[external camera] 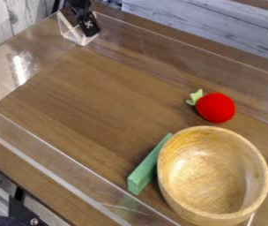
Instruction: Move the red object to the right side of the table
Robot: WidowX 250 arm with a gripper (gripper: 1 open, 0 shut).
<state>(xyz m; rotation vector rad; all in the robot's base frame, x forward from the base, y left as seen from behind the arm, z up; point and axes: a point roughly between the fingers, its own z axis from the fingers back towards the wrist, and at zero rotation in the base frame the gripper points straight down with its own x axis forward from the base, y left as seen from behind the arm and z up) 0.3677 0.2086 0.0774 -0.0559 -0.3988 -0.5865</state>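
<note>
Reaching fruit [218,109]: best descent straddles it, clear of bowl [213,177]
Claw [85,28]: distant; open or closed, cannot tell

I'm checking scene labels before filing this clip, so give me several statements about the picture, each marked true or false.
1. The red fruit lies outside the bowl. True.
2. The green block is inside the bowl. False: it lies beside it, on the table.
3. The bowl is smaller than the red fruit. False: it is much larger.
4. The red fruit has a green leaf. True.
5. The fingers are holding the red fruit. False: they are well away from it.
</note>
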